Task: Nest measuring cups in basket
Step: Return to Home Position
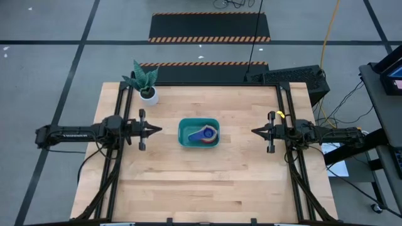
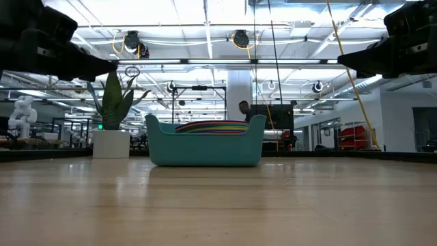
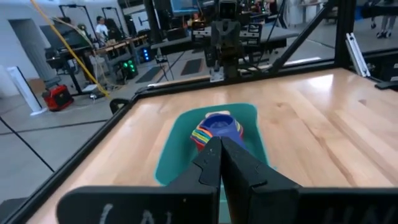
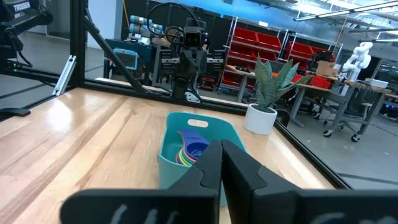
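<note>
The teal basket (image 1: 198, 132) sits at the table's middle. Inside it the measuring cups (image 1: 205, 134) are stacked one in another, a dark blue one on top, with red and other colours showing at the edges; the stack (image 3: 216, 129) also shows in the left wrist view, the stack (image 4: 190, 153) in the right wrist view, and the handles (image 2: 213, 126) show above the rim in the low view. My left gripper (image 1: 158, 130) hovers left of the basket, shut and empty. My right gripper (image 1: 254, 131) hovers right of it, shut and empty.
A small white pot with a green plant (image 1: 147, 93) stands near the table's far left corner. Black frame rails (image 1: 286, 107) run along the left and right table edges. Bare wood (image 1: 201, 188) lies in front of the basket.
</note>
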Robot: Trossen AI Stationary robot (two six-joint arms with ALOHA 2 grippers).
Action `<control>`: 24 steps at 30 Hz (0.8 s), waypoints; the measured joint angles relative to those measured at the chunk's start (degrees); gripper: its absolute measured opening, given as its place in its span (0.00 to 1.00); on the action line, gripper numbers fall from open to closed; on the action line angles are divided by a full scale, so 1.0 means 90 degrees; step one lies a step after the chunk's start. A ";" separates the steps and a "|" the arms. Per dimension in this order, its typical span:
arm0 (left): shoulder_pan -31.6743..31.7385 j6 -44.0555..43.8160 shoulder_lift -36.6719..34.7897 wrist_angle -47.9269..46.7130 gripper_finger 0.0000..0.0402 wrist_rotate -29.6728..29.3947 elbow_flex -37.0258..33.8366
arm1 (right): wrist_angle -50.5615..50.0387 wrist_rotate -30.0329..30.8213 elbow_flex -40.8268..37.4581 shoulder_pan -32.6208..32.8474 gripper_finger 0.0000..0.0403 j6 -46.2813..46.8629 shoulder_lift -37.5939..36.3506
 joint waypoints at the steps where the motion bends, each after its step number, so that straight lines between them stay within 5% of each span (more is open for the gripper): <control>1: 0.0000 -0.0031 -0.0064 -0.0004 0.02 0.0005 -0.0046 | 0.0000 0.0000 0.0000 0.0002 0.00 -0.0002 0.0000; 24: -0.0049 -0.0369 -0.1129 -0.0726 0.02 0.0809 -0.0226 | 0.0002 0.0000 0.0000 0.0000 0.00 -0.0004 -0.0002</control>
